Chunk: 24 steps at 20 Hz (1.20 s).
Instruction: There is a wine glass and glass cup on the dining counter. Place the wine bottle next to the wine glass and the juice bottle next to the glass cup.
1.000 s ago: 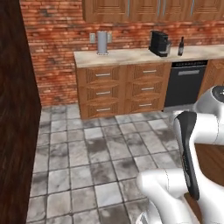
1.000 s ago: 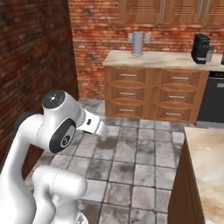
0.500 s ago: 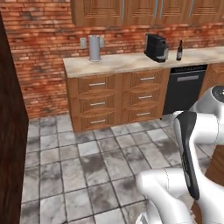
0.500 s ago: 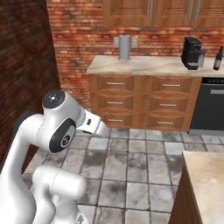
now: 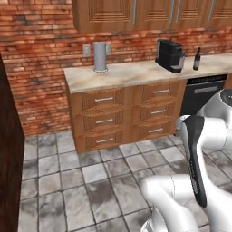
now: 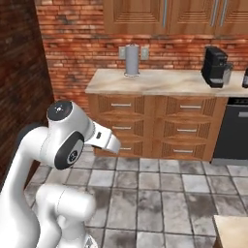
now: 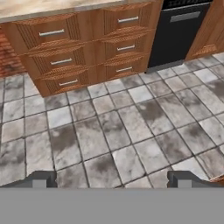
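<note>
The wine bottle (image 5: 196,59) is standing on the wall counter (image 5: 131,72), beside the coffee machine (image 5: 170,55); the gripper (image 7: 112,179), fingers apart and empty, is being carried above the floor. An approach is judged next.

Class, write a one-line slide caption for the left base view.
Wine bottle stands beside the coffee machine on the wall counter above wooden drawers.
</note>
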Tool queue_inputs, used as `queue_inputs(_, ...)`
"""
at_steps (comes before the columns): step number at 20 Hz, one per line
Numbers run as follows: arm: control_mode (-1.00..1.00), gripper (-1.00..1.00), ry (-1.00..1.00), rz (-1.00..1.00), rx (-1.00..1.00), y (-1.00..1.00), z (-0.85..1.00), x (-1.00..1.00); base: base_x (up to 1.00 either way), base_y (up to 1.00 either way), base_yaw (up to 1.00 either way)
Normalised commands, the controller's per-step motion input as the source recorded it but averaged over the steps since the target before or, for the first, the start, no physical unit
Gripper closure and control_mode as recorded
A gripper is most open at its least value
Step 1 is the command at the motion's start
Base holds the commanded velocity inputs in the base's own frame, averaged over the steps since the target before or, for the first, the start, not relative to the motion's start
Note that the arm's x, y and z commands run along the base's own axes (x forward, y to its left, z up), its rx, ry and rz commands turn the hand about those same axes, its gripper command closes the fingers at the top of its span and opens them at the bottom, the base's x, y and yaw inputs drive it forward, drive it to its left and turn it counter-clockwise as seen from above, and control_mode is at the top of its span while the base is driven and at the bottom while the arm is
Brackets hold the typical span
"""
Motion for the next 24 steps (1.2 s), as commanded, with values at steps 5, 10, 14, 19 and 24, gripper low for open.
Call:
queue_inputs(5,1.00,-1.00,0.00,0.00,0.00,0.00,0.00,0.00,0.86,-0.26,0.00)
queue_inputs(10,1.00,-1.00,0.00,0.00,0.00,0.00,0.00,0.00,0.73,-0.41,0.06)
queue_inputs(14,1.00,-1.00,0.00,0.00,0.00,0.00,0.00,0.00,0.65,-0.44,0.10)
queue_inputs(19,1.00,-1.00,0.00,0.00,0.00,0.00,0.00,0.00,0.60,-0.46,0.12)
queue_inputs(24,1.00,-1.00,0.00,0.00,0.00,0.00,0.00,0.00,0.56,-0.48,0.13)
